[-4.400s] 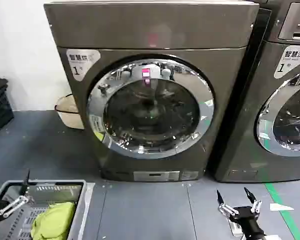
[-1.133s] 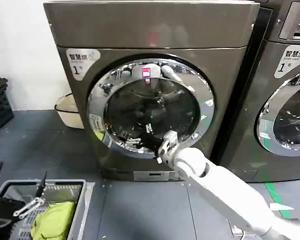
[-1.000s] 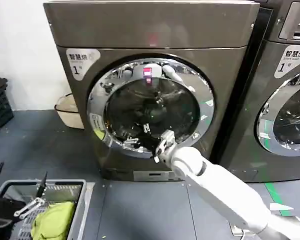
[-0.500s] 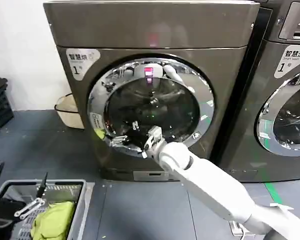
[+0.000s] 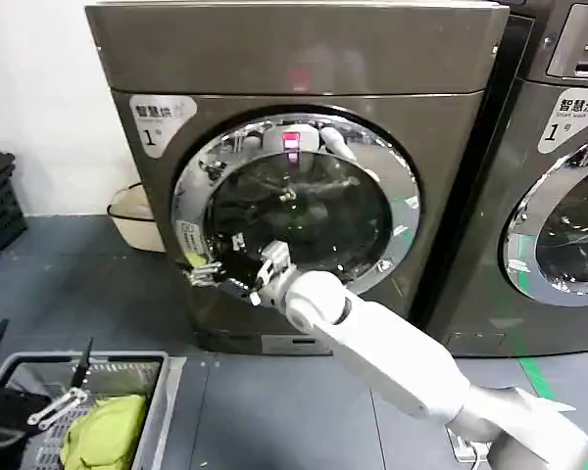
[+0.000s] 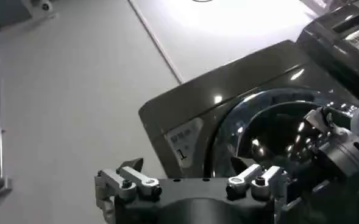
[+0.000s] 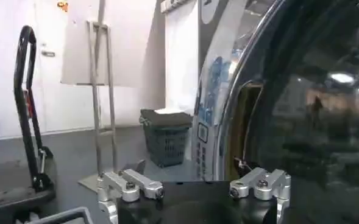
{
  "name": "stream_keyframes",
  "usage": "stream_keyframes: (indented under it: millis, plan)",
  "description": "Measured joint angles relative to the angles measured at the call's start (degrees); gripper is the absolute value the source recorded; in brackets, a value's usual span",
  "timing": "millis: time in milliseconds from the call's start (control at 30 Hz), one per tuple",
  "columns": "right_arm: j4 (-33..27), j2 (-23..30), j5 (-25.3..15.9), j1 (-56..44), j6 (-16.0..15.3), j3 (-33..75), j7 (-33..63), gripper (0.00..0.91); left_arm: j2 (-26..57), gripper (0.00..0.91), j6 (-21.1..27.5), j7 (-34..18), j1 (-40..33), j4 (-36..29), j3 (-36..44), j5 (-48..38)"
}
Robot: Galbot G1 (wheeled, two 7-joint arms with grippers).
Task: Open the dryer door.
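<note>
Dryer door (image 5: pixel 294 208) sits round and upright on the front of the bronze-grey dryer (image 5: pixel 294 69), facing out toward the robot; being a circle it has no long axis to speak of, its chrome ring (image 5: pixel 404 211) running all round the dark tinted glass. From the head view it looks flush with the machine front or barely off it; I cannot tell which.

Right gripper (image 5: pixel 208 271) reaches across from the robot's right on a long white arm (image 5: pixel 382 352) and is at the lower left of the ring, over the small label on the rim there. Its tips overlap the chrome edge, so the door's left rim lies at or between the jaws, but whether they are apart or clamped on the rim I cannot tell. In the right wrist view the ring's curved edge (image 7: pixel 240 91) and the dark glass (image 7: pixel 313 115) stand just beyond the gripper body, with a dark laundry basket (image 7: pixel 166 137) on the floor beyond.

Left gripper (image 5: pixel 39 390) hangs low at the robot's left, above a grey basket (image 5: pixel 167 387) holding a yellow-green cloth (image 5: pixel 106 431), well apart from the door. Its jaws are spread, holding nothing. A second machine (image 5: pixel 559 186) stands just beside the dryer on the right.
</note>
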Motion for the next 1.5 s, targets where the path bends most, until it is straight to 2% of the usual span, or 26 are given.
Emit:
stream_keyframes:
  millis: [633, 1500]
  plan:
    - [-4.73, 1.33, -0.05, 2.0, 0.99, -1.16, -5.36, 0.907, -0.13, 0.907, -0.04, 0.03, 0.16, -0.27, 0.01, 0.18]
    - [3.85, -6.1, 3.5, 0.57, 1.59, -1.98, -16.34, 0.907, 0.33, 0.907, 0.83, 0.05, -0.84, 0.32, 0.52, 0.69]
